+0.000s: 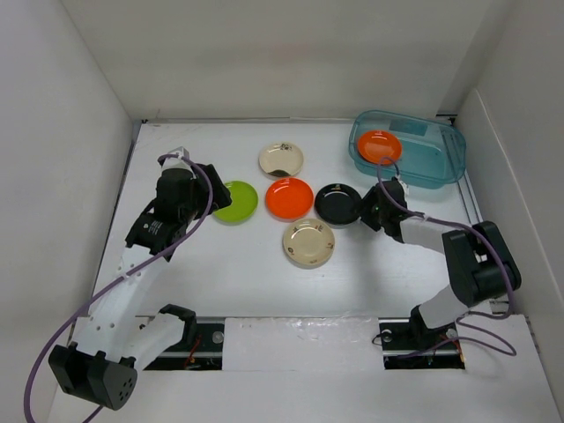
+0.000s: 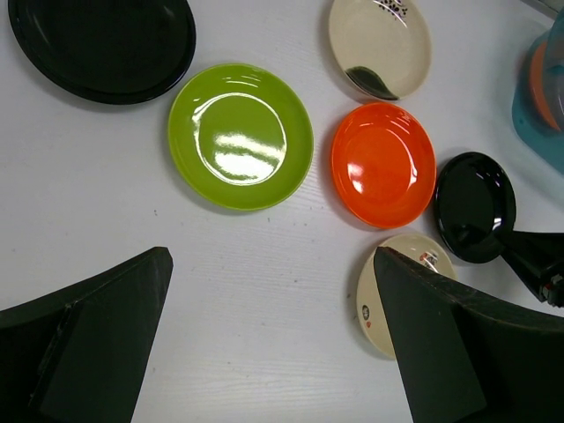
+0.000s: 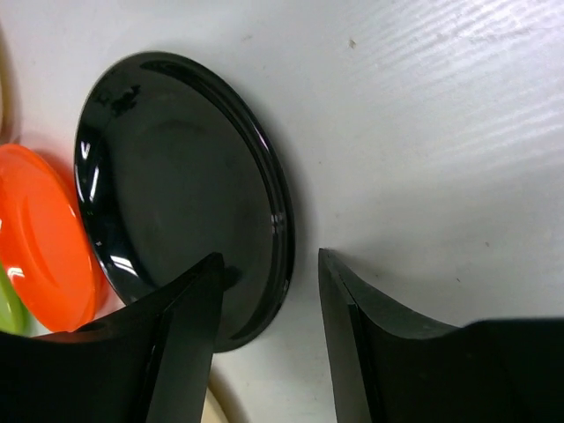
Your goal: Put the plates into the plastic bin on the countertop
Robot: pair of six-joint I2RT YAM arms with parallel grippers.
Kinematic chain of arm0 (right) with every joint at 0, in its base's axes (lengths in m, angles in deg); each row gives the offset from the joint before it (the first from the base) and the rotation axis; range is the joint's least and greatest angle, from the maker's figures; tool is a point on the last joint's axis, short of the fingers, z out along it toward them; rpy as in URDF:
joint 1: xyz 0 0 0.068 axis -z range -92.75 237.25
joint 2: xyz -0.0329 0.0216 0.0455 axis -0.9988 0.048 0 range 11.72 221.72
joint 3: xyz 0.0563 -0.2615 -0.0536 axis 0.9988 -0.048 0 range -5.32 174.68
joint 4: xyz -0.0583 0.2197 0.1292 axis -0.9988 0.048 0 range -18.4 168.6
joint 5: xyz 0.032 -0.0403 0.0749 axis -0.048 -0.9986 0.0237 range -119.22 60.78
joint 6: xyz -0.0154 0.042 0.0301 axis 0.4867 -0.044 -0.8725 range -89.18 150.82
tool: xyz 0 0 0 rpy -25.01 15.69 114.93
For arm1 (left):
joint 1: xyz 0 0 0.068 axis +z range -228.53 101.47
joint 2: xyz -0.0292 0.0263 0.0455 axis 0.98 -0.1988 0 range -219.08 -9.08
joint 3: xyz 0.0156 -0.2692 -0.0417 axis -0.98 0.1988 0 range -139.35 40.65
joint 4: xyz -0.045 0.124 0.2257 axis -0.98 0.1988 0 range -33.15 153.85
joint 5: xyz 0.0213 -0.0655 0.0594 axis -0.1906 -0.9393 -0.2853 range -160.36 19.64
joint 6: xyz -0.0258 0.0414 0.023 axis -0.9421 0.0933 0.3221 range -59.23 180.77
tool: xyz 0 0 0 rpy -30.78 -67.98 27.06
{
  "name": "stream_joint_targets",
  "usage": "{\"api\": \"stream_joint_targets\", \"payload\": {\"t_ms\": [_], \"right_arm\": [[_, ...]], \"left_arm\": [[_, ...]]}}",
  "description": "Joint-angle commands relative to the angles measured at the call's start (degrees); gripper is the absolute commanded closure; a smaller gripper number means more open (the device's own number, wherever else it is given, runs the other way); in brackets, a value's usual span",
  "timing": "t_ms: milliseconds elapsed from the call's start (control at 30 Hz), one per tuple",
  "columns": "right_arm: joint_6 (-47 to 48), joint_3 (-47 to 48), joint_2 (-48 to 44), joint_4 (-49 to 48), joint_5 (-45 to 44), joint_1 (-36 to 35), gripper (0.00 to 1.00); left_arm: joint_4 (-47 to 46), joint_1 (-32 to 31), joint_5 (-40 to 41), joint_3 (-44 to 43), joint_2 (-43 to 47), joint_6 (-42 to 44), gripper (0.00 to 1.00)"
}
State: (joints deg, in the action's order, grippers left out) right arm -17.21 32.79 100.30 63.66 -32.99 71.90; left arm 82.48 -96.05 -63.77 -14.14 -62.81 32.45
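Five plates lie on the white countertop (image 1: 238,273): cream (image 1: 280,159), lime green (image 1: 234,201), orange (image 1: 289,198), black (image 1: 338,204) and cream (image 1: 308,241). A second orange plate (image 1: 379,146) lies in the teal bin (image 1: 441,154). A second black plate (image 2: 103,44) shows only in the left wrist view. My right gripper (image 1: 368,211) is open and straddles the right rim of the black plate (image 3: 176,185), one finger over the plate and one on the countertop side. My left gripper (image 1: 214,183) is open and empty above the countertop, left of the lime plate (image 2: 240,135).
White walls enclose the countertop on the left, back and right. The bin stands in the back right corner. A purple cable (image 1: 207,198) loops along the left arm. The right arm (image 2: 538,260) shows at the edge of the left wrist view.
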Motion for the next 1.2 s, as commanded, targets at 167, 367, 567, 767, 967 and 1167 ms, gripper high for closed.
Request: {"api": "stream_joint_targets", "payload": {"t_ms": [167,367,567,767,967,1167], "right_arm": [[0.1,6.4,5.3,0.3,2.0,0.5,0.75],[-1.2,7.5,6.7,1.9,1.5,-0.1,1.0],[-3.3,7.5,2.1,3.9,-3.1,-2.1,1.0],[-1.9,10.6,-8.2,6.7,-0.5,-3.3,1.0],[-0.7,19.5,-12.4,12.1,-0.7,-0.6,1.0],[1.7,30.1,-4.0,15.1,-4.8,10.8,1.0]], "left_arm": [[0.4,0.4,1.6,-0.1,1.0,0.3,0.0],[0.9,0.4,1.6,-0.1,1.0,0.3,0.0],[0.9,0.4,1.0,-0.1,1.0,0.3,0.0],[0.9,0.4,1.0,-0.1,1.0,0.3,0.0],[0.9,0.4,1.5,-0.1,1.0,0.3,0.0],[0.9,0.4,2.0,-0.1,1.0,0.3,0.0]]}}
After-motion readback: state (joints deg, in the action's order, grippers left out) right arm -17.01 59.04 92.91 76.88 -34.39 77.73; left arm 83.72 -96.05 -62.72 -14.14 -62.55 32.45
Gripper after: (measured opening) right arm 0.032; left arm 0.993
